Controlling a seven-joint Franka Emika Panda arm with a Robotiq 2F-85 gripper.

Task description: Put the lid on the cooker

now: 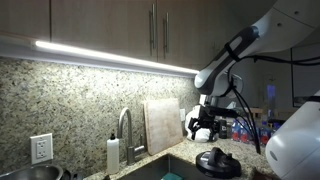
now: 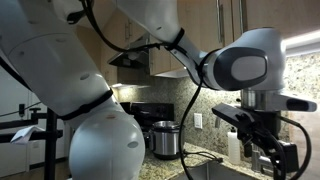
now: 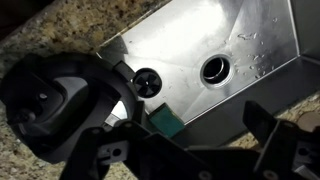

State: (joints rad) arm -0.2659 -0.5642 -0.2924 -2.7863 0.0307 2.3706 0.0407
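The lid (image 1: 218, 163) is dark, round and glossy. It lies on the granite counter beside the sink, just below my gripper (image 1: 204, 127). In the wrist view the lid (image 3: 55, 105) fills the left side, and my gripper (image 3: 195, 150) is open and empty, its dark fingers over the sink's edge to the right of the lid. The cooker (image 2: 163, 138), a pot with a silver metal rim, stands far along the counter past the wall outlet. Its rim also shows at the bottom corner of an exterior view (image 1: 30, 173). My gripper (image 2: 265, 142) hangs above the sink area.
The steel sink basin (image 3: 250, 40) holds a drain (image 3: 215, 68), a black stopper (image 3: 147, 82) and a green sponge (image 3: 163, 122). A faucet (image 1: 127, 128), a soap bottle (image 1: 113, 153) and a cutting board (image 1: 162, 123) stand along the backsplash between lid and cooker.
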